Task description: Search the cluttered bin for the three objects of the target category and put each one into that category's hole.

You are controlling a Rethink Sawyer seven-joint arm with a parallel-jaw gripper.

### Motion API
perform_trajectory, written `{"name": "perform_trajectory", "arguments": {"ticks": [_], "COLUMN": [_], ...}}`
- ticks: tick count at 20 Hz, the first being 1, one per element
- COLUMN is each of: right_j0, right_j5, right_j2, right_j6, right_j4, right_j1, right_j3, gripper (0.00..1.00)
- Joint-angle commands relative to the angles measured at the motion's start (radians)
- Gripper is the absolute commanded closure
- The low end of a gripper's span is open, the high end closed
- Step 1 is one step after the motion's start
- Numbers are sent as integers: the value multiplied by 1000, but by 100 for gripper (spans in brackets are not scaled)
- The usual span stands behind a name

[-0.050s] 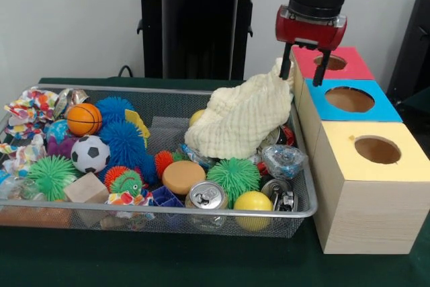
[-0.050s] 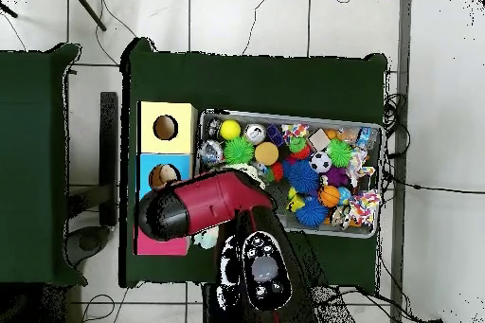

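A cream cloth (image 1: 238,122) lies heaped at the end of the wire bin (image 1: 134,210) near the boxes, and one corner rises to touch my right finger. My gripper (image 1: 304,73) hangs open above the gap between the bin and the pink box (image 1: 353,65), close to that box's hole (image 1: 330,62). Nothing sits between its fingers. Beside the bin stand a blue box (image 1: 376,105) and a yellow box (image 1: 403,166), each with a round hole on top. In the overhead view the arm (image 2: 204,207) covers the gripper and most of the pink box (image 2: 152,243).
The bin holds a basketball (image 1: 83,119), a soccer ball (image 1: 90,154), blue (image 1: 124,140) and green (image 1: 234,178) spiky balls, a yellow ball (image 1: 252,203), a drink can (image 1: 207,196), an orange disc (image 1: 183,176), a wooden block (image 1: 86,189) and crumpled wrappers (image 1: 282,160).
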Motion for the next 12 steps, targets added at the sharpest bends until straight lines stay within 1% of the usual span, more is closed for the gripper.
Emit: {"name": "perform_trajectory", "arguments": {"ticks": [1, 6, 7, 10, 12], "right_j0": [-63, -71, -68, -58, -50], "right_j5": [9, -58, -59, -70, -86], "right_j2": [110, 113, 111, 96, 81], "right_j6": [-215, -169, -160, -145, -126], "right_j4": [-74, -87, -97, -113, -137], "right_j1": [15, -7, -10, -10, -11], "right_j3": [-48, 21, 25, 28, 31], "gripper": [0, 0, 100, 100, 100]}}
